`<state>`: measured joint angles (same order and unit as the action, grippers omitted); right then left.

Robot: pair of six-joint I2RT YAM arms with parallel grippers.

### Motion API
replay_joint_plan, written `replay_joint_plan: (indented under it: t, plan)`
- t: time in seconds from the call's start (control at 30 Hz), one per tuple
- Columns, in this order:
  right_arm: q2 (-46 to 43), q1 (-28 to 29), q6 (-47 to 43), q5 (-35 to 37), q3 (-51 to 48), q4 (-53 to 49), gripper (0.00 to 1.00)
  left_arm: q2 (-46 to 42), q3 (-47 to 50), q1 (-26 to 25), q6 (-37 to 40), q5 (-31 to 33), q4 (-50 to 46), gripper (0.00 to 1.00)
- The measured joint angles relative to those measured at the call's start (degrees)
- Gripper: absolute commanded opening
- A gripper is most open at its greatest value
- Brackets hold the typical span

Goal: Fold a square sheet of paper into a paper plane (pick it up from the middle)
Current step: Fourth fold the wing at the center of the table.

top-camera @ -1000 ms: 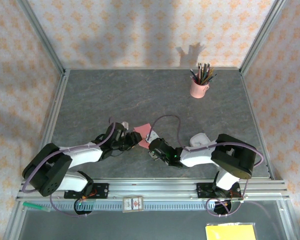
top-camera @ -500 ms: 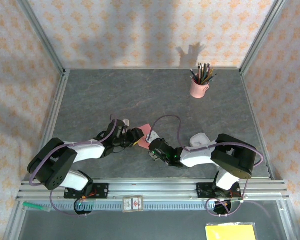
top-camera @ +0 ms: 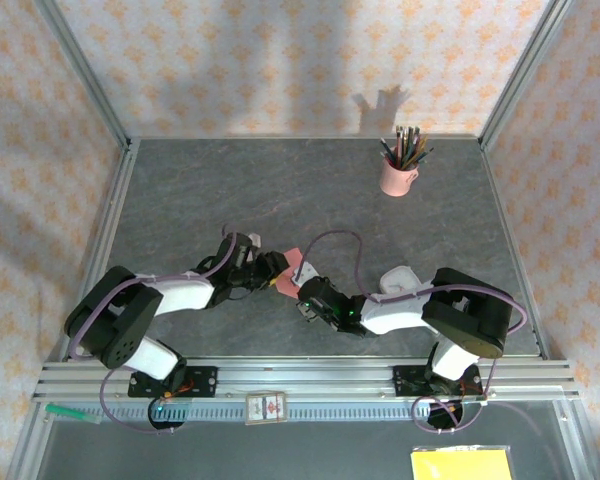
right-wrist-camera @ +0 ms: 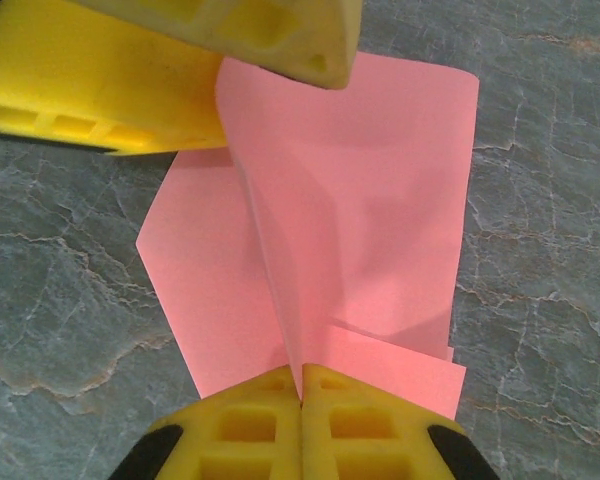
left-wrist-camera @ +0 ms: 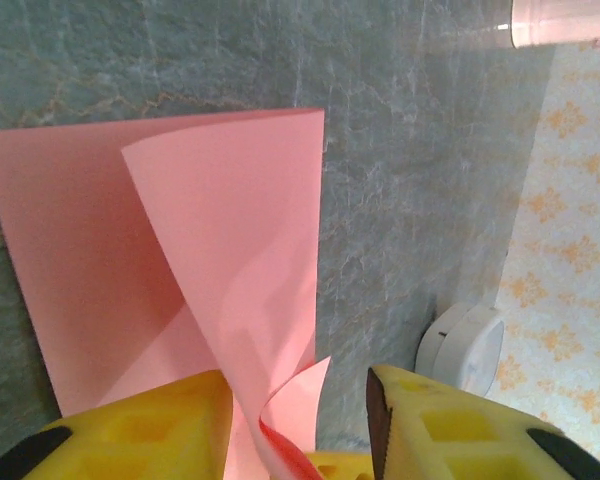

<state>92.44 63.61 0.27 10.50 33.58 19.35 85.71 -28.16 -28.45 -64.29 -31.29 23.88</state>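
The square sheet of paper (top-camera: 291, 263), partly folded with one flap standing up, lies on the bench (top-camera: 280, 180) near its front middle, between both arms. The right tool (right-wrist-camera: 302, 385) is clamped tight on the raised crease. The left tool (left-wrist-camera: 300, 400) stands moderately wide, its fingers (left-wrist-camera: 150, 425) either side of the flap.
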Motion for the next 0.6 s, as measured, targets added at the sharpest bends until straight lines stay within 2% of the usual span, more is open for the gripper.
replay_joint_plan:
  t: [0.33, 0.6]
  plan:
    - [0.1, 0.0, -0.4, 0.0, 0.0, 0.2, 0.07, 2.6, -0.6, 0.5, 0.8, -0.5, -0.1, 0.19]
    - [0.4, 0.0, -0.7, 0.0, 0.0, 0.6, 0.14, 2.6, -0.7, 1.1, 1.3, -1.3, -0.3, 0.08]
